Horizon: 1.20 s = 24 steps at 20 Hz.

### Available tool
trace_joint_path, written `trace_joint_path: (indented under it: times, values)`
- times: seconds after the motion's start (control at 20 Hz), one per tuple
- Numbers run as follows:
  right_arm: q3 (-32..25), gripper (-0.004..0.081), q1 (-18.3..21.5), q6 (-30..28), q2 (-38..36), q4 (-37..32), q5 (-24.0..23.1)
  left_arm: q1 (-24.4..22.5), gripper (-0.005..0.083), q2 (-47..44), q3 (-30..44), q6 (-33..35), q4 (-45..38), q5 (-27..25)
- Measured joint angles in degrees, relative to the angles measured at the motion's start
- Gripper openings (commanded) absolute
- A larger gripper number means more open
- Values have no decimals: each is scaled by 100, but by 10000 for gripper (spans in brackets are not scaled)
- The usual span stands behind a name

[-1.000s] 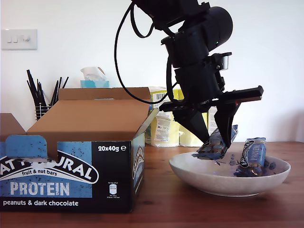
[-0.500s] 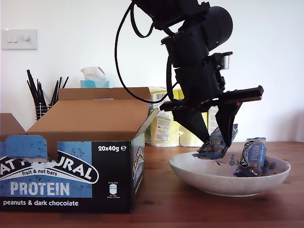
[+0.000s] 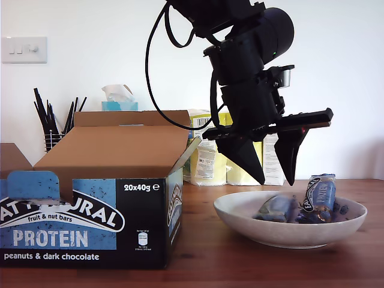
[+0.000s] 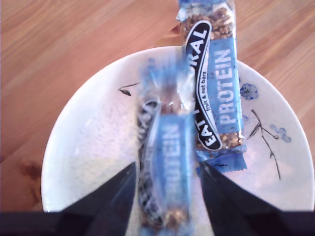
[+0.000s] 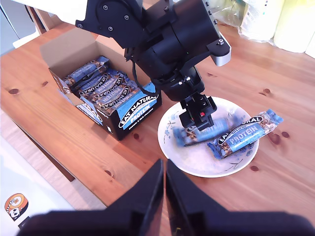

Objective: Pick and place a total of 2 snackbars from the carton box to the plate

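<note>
My first gripper (image 3: 276,182) hangs open just above the plate (image 3: 282,234), nothing between its fingers. Right below it a snackbar (image 3: 276,208) lies blurred in the plate, and in the first wrist view this snackbar (image 4: 165,162) shows between the open fingers. A second snackbar (image 3: 318,195) leans on the plate's rim at the exterior view's right. The carton box (image 3: 90,222) stands open at the exterior view's left, and several bars (image 5: 98,83) fill it. My second gripper (image 5: 160,196) is shut and empty, high above the table.
Behind the box stand a tissue box (image 3: 120,99), a holder of black sticks (image 3: 51,120) and wrapped paper rolls (image 3: 207,156). The wooden table's edge (image 5: 64,162) runs near the carton box in the second wrist view.
The snackbar held tilted between my first gripper's fingers has been let go and has dropped into the plate. The arm itself has stayed in place.
</note>
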<state>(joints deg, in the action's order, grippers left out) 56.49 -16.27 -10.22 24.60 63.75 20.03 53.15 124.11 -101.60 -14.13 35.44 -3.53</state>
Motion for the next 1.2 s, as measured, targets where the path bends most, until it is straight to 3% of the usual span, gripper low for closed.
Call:
trace_joint_path:
  times: [0.15,0.35,0.55,1.05,1.2]
  values:
    - [0,-13,0,-13,0,-7,0,0,274,0,0,4,-83,0]
    - [0,-13,0,-17,0,-101,0,-2,-13,0,-184,164,109,223]
    - [0,-13,0,-20,0,-334,-74,2,-24,-221,-437,518,61,765]
    - [-4,-13,0,-20,0,-896,-780,-46,-24,-1814,-426,1263,673,702]
    - [-214,-13,0,-13,0,-1080,-861,-157,-24,-2229,129,1285,472,686]
